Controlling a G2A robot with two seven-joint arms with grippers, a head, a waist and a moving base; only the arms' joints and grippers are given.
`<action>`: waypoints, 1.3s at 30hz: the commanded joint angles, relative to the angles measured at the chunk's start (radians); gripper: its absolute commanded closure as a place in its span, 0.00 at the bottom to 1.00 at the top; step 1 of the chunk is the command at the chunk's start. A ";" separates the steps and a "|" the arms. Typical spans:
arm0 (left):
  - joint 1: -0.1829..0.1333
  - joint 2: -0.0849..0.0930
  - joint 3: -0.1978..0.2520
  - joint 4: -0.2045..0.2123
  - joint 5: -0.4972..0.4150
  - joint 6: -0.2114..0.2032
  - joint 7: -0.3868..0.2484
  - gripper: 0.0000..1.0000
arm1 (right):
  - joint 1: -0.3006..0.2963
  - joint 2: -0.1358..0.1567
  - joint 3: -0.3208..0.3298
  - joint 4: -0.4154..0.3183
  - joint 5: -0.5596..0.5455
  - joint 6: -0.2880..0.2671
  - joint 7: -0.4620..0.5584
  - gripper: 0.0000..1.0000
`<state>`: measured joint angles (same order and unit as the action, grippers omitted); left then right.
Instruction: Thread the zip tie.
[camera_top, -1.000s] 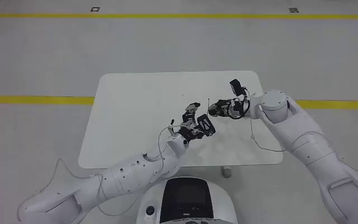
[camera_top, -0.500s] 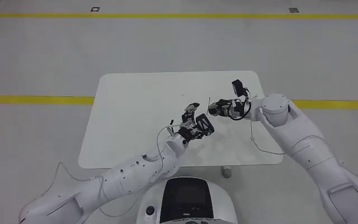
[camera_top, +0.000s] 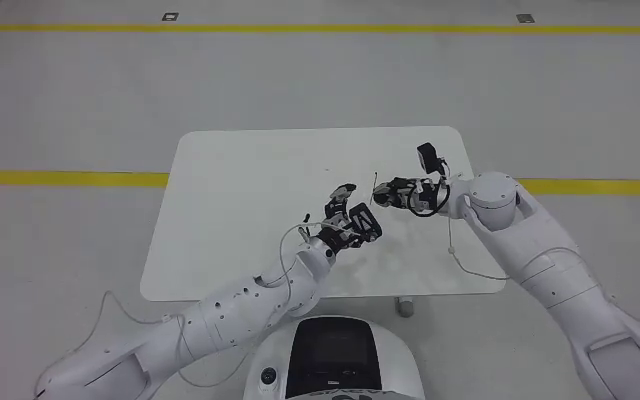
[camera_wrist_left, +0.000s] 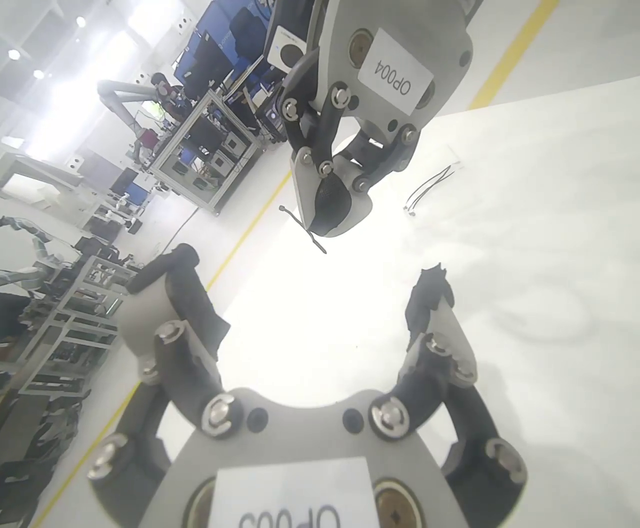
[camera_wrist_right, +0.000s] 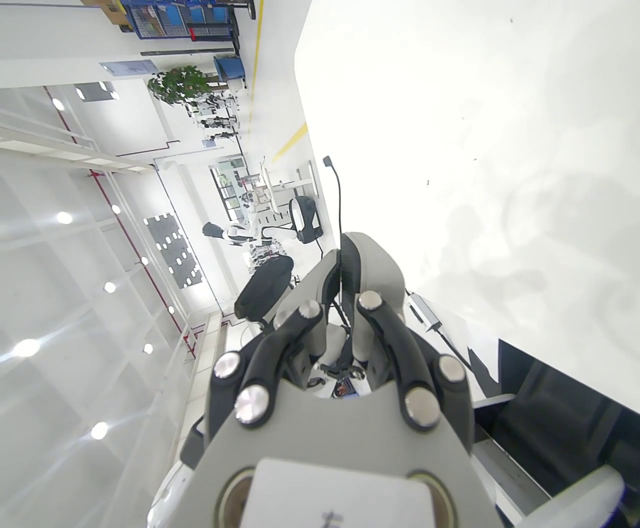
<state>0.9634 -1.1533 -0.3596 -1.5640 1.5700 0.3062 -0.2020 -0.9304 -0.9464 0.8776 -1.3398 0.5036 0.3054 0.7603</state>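
1. Holds the left fingers (camera_wrist_left: 180, 285) spread wide, gripping nothing and touching nothing.
2. Hovers them above the surface (camera_wrist_left: 540, 210), near its middle, tips pointed toward the other arm.
3. Pinches the tie (camera_wrist_left: 292, 217) in the right fingers (camera_wrist_left: 332, 220), shut tight on the thin black strip partway along it.
4. Lets the head end stick out past the fingertips, and a short bit of strip poke out the opposite side.
5. Carries the tie in the air, off the surface, just in front of the gap between the left fingers yet apart from both of them.
6. On the surface: a white top with rounded corners, and two thin black strands (camera_wrist_left: 432, 185) lying flat, well apart from either pair of fingers.
7. Around it: a pale floor (camera_top: 100, 100) crossed by yellow lines (camera_top: 300, 27), metal racks (camera_wrist_left: 200, 145) off to one side, a potted plant (camera_wrist_right: 172, 85) by a far wall, and round ceiling lights (camera_wrist_right: 64, 217) overhead.
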 joint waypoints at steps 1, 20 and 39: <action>-0.003 0.000 0.003 0.003 0.000 0.002 0.000 0.30 | -0.006 0.000 0.006 -0.005 -0.004 0.003 0.000 1.00; -0.034 -0.002 0.046 0.018 0.000 0.023 -0.016 0.81 | -0.025 -0.004 0.025 -0.018 -0.024 0.007 0.012 1.00; -0.060 -0.020 0.077 0.034 0.000 0.022 -0.015 0.83 | -0.025 -0.004 0.025 -0.018 -0.024 0.007 0.012 1.00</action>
<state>0.9039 -1.1728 -0.2830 -1.5310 1.5700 0.3276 -0.2176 -0.9556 -0.9505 0.9022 -1.3578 0.4798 0.3125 0.7720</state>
